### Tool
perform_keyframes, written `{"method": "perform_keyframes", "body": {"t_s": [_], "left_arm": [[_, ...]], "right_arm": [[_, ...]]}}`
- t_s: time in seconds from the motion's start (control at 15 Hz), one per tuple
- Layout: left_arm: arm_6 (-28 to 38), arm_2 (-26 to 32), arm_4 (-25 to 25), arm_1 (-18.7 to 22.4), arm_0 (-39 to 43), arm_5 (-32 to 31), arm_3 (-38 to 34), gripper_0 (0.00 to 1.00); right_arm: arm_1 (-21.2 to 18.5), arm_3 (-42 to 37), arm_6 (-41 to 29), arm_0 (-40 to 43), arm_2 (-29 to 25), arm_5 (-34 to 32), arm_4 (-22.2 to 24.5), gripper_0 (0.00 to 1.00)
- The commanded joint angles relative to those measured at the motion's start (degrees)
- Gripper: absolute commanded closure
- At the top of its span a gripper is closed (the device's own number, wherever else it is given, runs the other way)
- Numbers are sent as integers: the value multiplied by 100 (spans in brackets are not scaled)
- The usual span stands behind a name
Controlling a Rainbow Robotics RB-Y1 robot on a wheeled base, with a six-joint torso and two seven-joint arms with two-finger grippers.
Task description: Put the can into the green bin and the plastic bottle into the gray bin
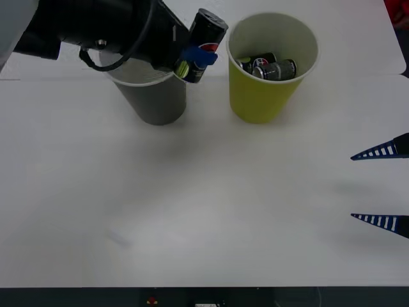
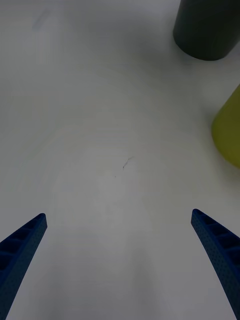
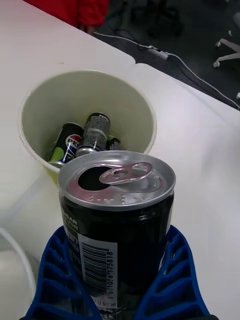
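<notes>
My left gripper [image 1: 195, 61] is shut on the can [image 1: 203, 45], which has black sides with a red-white-blue mark and a shiny silver pull-tab top [image 3: 117, 177]. It hangs tilted in the air above the gap between the gray bin [image 1: 156, 99] and the green bin [image 1: 262, 96]. In the left wrist view the blue fingers [image 3: 55, 270] clasp the can's lower body, and the green bin's white inside [image 3: 75, 95] lies just beyond. My right gripper [image 1: 382, 187] stands open low over the table at the right. The plastic bottle is out of view.
Several dark cans [image 1: 268, 66] lie at the bottom of the green bin. Both bins stand side by side at the table's far side; the right wrist view shows the gray bin [image 2: 207, 30] and the green bin [image 2: 229, 130] beyond bare tabletop.
</notes>
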Motion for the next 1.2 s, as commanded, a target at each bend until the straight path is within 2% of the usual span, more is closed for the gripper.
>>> {"method": "perform_keyframes", "body": {"t_s": [0.07, 0.13, 0.4, 0.47, 0.8, 1.0, 1.2], "left_arm": [[2, -386, -43, -345, -813, 25, 921, 100], [2, -483, -87, -539, -1050, 42, 1272, 100], [2, -711, -921, -1497, -1832, 60, 2529, 100], [2, -808, -1080, -1620, -1964, 148, 2731, 100], [2, -1564, -1291, -2033, -2474, 939, 3760, 100], [-7, -1599, -1343, -2253, -2580, 1123, 4120, 100], [-16, -1599, -1387, -2261, -2580, 1123, 4129, 99]], "right_arm": [[0, 0, 0, 0, 0, 0, 0, 0], [0, 0, 0, 0, 0, 0, 0, 0], [0, 0, 0, 0, 0, 0, 0, 0], [0, 0, 0, 0, 0, 0, 0, 0], [0, 0, 0, 0, 0, 0, 0, 0], [0, 0, 0, 0, 0, 0, 0, 0], [0, 0, 0, 0, 0, 0, 0, 0]]}}
